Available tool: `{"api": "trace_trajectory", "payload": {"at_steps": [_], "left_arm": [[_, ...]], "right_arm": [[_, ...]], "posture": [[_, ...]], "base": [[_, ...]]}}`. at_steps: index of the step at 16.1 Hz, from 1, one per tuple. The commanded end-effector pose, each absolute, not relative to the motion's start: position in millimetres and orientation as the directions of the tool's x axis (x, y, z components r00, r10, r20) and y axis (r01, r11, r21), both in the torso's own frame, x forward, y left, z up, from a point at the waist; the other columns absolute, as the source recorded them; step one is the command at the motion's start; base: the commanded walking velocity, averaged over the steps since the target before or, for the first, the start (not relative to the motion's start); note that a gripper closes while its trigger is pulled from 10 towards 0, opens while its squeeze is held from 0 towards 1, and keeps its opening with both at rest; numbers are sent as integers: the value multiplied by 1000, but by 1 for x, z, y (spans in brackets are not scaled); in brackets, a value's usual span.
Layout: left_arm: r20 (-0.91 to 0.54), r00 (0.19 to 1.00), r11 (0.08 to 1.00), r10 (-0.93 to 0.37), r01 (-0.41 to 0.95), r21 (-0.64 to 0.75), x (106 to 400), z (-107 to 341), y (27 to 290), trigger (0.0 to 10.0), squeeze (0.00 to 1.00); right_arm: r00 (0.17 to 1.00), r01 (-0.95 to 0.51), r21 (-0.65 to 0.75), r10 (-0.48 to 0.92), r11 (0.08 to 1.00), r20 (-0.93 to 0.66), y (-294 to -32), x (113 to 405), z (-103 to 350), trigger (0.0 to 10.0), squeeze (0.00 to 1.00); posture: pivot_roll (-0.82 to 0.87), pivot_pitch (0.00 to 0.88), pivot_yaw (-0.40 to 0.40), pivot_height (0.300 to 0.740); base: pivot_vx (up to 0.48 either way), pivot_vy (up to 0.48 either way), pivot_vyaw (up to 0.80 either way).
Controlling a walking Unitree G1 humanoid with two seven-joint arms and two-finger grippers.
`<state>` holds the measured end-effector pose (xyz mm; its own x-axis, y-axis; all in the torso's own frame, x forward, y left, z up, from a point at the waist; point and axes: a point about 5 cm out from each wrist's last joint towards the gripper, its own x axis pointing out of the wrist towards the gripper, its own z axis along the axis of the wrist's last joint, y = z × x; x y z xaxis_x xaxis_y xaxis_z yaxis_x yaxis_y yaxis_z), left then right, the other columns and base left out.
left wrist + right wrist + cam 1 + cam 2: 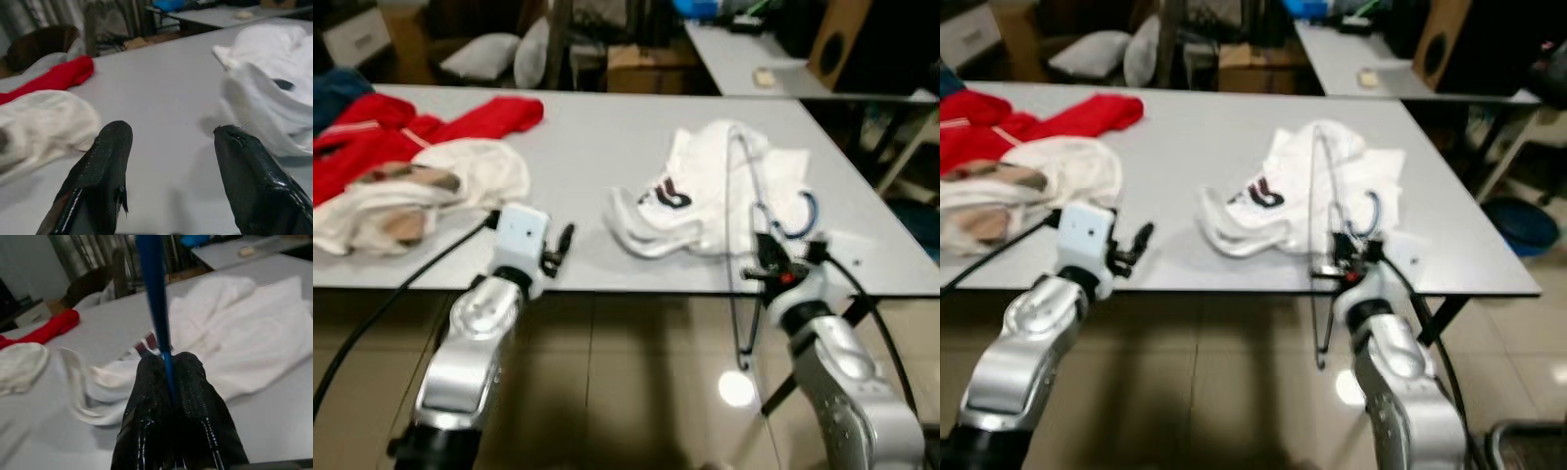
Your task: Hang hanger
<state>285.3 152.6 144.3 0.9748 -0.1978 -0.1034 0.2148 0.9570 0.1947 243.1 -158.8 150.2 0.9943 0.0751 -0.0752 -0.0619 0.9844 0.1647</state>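
Note:
A thin blue wire hanger (744, 206) stands on edge at the table's front right, its hook (798, 217) curling over a white T-shirt (724, 186) with a dark print. My right gripper (771, 266) is shut on the hanger's wire at the table edge; the blue wire (155, 308) rises from between the closed fingers (188, 391). The hanger's lower part hangs below the table edge toward the floor. My left gripper (563, 245) is open at the front edge, left of the shirt, with nothing between its fingers (110, 161).
The grey table (587, 147) also carries a red garment (421, 122) and a cream garment (431, 186) at the left. A second table (744, 54) stands behind at the right, with cushions and boxes beyond. Tiled floor (636, 382) lies below me.

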Motion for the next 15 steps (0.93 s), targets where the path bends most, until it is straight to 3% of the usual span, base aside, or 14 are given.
{"api": "trace_trajectory", "payload": {"at_steps": [1, 7, 11, 15], "left_arm": [[-81, 970, 950, -228, 240, 202, 289, 152, 143, 10000, 0], [-87, 972, 948, -220, 234, 215, 294, 153, 149, 10000, 0], [-85, 968, 945, -237, 250, 212, 294, 153, 141, 10000, 0], [-98, 968, 948, -232, 247, 201, 288, 148, 143, 10000, 0]], "right_arm": [[998, -27, 152, 35, 988, -51, -168, 245, 157, 10000, 0], [998, -26, 171, 34, 985, -49, -165, 249, 158, 10000, 0], [993, -11, 26, 14, 1000, -120, -167, 250, 145, 10000, 0], [995, 18, 73, -10, 997, -103, -170, 252, 147, 10000, 0]], "posture": [[-3, 0, 22, 740], [-13, 0, 18, 740], [-2, 0, -5, 740], [-6, 0, -19, 740]], "base": [[0, 480, 0], [0, 478, 0], [0, 457, 0], [0, 440, 0]]}}
